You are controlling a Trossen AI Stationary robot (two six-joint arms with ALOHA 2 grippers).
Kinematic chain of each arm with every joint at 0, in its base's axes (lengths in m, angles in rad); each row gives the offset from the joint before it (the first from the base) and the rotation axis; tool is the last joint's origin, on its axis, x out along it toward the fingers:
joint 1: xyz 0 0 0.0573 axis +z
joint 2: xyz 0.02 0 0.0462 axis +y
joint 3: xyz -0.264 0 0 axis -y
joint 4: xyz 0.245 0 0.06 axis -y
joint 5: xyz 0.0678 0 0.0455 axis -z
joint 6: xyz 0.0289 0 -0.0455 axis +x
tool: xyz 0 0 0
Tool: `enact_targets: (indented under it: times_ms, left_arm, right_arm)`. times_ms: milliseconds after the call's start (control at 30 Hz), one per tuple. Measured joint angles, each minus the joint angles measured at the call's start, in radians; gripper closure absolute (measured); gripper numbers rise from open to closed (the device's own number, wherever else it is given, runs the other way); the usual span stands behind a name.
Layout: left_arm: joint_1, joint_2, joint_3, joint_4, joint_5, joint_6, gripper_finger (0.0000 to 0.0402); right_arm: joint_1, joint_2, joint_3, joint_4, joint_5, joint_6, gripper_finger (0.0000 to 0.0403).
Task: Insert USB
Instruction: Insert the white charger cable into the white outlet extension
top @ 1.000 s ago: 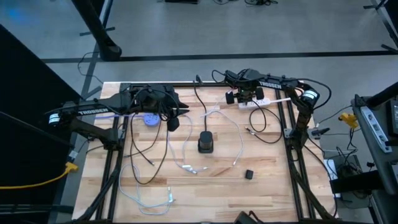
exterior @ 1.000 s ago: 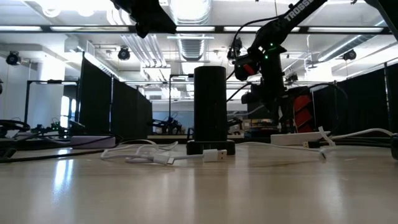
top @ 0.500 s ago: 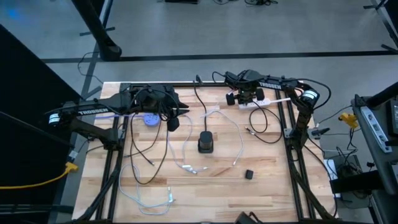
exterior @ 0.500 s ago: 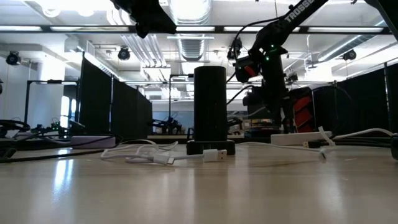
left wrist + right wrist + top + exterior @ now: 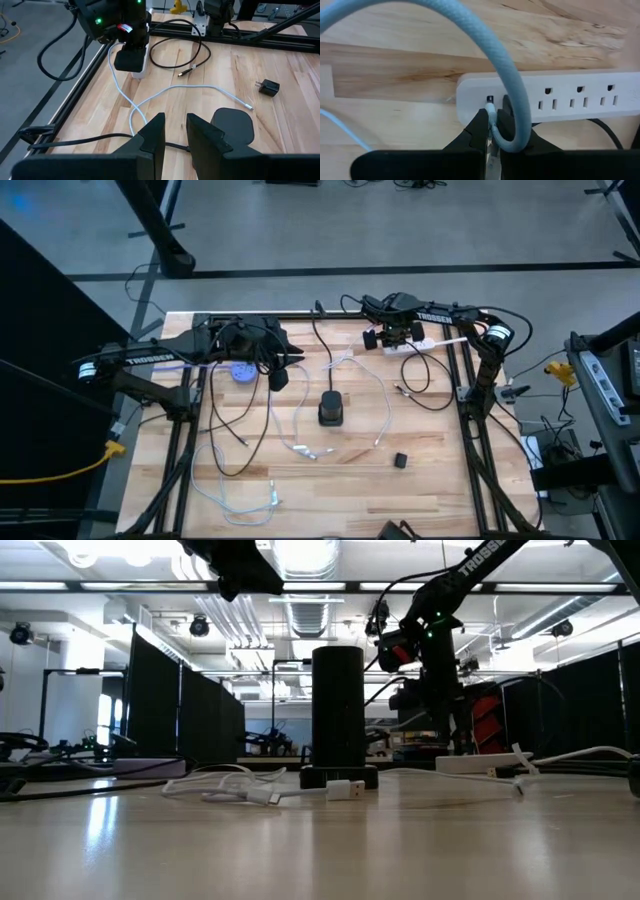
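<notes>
1. The table [image 5: 420, 470] is made of pale wood planks with wavy grain, with a dark metal frame around it.
2. A long white plastic power strip [image 5: 555, 100] lies flat on the wood at the far right part of the table. It has a row of plug holes and a small dark slot at one end.
3. The right gripper [image 5: 491, 131] is right over that end of the strip. Its two dark fingers are pressed together on the small end of a pale blue cable [image 5: 512, 85] — thick, woven and rope-like.
4. The cable bends up in a big round loop over the strip. Its tip sits just at the small dark slot; I cannot tell if it is inside.
5. The left gripper [image 5: 174, 132] hangs over the left middle of the table, well apart from the strip. Its two blocky dark fingers have a thin gap between them — nothing is in it.
6. A black tube-shaped thing [image 5: 337, 715] stands upright in the middle of the table.
7. Thin white cords [image 5: 385, 415] curl beside it, and a shiny black cord [image 5: 175, 55] makes a loop near the strip.
8. A small black square plug [image 5: 270, 88] lies alone on the wood.
</notes>
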Motion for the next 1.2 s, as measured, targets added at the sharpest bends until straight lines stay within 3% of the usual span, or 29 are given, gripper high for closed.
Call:
enact_targets:
  times_ms: [1200]
  left_arm:
    - [0.0,0.0,0.0,0.002,0.0,0.0,0.0335]
  right_arm:
    - [0.0,0.001,0.0,-0.012,0.016,-0.018,0.0392]
